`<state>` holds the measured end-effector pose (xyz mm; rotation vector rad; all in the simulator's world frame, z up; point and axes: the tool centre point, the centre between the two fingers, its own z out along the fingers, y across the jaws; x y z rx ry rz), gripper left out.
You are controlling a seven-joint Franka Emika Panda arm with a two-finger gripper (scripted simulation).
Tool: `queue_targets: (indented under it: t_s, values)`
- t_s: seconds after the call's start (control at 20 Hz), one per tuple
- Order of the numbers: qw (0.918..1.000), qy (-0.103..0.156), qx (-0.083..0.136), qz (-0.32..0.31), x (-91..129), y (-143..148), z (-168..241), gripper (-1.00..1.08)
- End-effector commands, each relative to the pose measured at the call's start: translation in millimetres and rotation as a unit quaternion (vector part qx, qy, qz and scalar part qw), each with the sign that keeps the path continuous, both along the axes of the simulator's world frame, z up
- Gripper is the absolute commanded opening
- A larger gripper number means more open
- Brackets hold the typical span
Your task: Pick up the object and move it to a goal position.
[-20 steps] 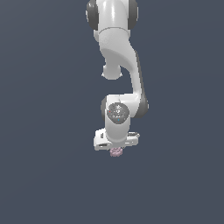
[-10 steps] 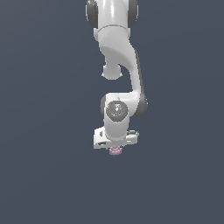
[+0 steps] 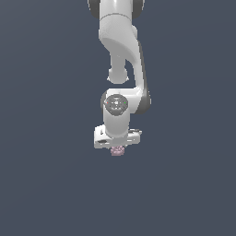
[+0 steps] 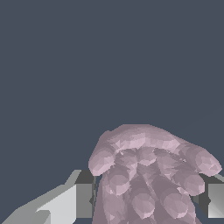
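The white arm (image 3: 120, 55) hung straight down against a plain dark grey backdrop, with no supporting surface to be made out beneath it. At its lower end the claw (image 3: 118, 148) was clenched on the object (image 3: 118, 150), a pale pink bumpy lump that peeked out just below the white claw body. In the wrist view the object (image 4: 148, 177) sat between the two grey fingers (image 4: 84, 200), one on either side and pressed against it, its knobbly surface bulging past them.

Object (image 4: 148, 175): pale pink, bumpy (mottled facets). Gripper (image 3: 118, 148): white body, dark grey pads (image 4: 84, 200). Background uniform slate.
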<state>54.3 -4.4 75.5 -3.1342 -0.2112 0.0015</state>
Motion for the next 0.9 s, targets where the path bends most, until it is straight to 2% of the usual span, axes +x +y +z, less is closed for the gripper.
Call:
queue_targets:
  t_s: [0.0,0.85]
  values:
    - [1.0,0.0,0.0,0.0,-12,-8,9,-1.0]
    - [1.0,-0.001,0.0,0.0,-118,-84,91,-1.0]
